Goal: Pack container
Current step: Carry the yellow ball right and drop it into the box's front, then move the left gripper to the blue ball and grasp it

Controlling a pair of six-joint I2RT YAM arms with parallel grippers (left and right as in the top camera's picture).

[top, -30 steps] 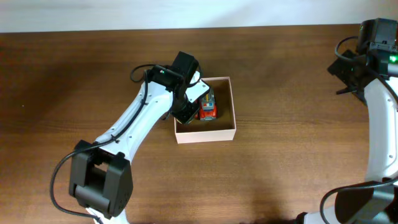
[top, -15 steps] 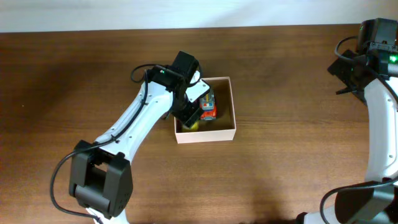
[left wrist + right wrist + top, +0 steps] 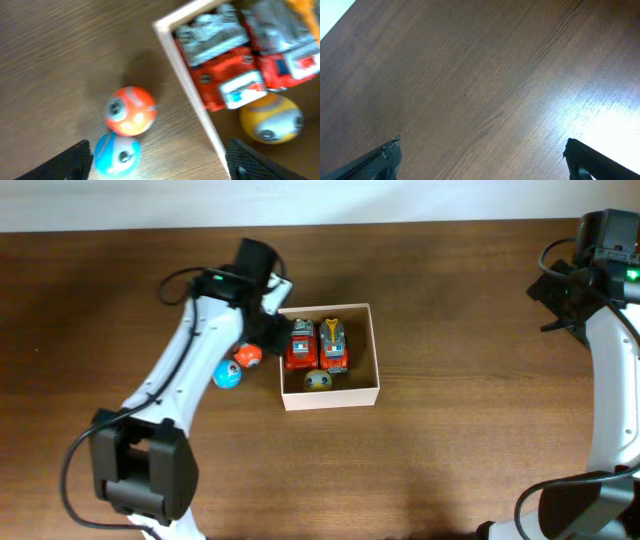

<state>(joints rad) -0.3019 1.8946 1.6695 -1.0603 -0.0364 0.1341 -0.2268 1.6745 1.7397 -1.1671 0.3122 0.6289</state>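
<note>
Container: the small square open-top cardboard container (image 3: 372, 350), white outside and tan inside, sits on the dark brown wooden table (image 3: 450, 460), a little left of centre in the overhead view.
Container's lie: mouth upward, walls nearly square to the frame edges. Being square, it has no long axis to speak of.
Inside: a red-and-grey toy truck (image 3: 299, 344) and a second red truck with an orange top (image 3: 332, 344) lie abreast in the upper part. A yellow toy ball (image 3: 318, 381) sits below them against the bottom wall.
Trucks' axes: both run up and down the frame, parallel to each other. I cannot tell which end is the front.
Loose on the table: an orange toy ball (image 3: 247, 356) sits just left of the container's left wall, with a blue toy ball (image 3: 227, 374) to its lower left. The two are touching or nearly so (the wrist view is too blurred to settle it).
Left gripper (image 3: 157, 147): fingers spread wide at the bottom corners of its wrist view, with nothing held. It hovers about the container's left wall, with both loose balls toward the left-hand finger.
Right gripper (image 3: 482, 145): wide open and empty over bare wood at the upper right of the overhead view, well apart from the container.
Coming move, as I judge it: a loose ball goes in next, and the left arm is plainly nearer. The fingers must shift left in the frame. A round ball asks for no particular grip angle.
Room left: the container's lower right corner, beside the yellow ball.
Risk: a nudged ball may roll.
</note>
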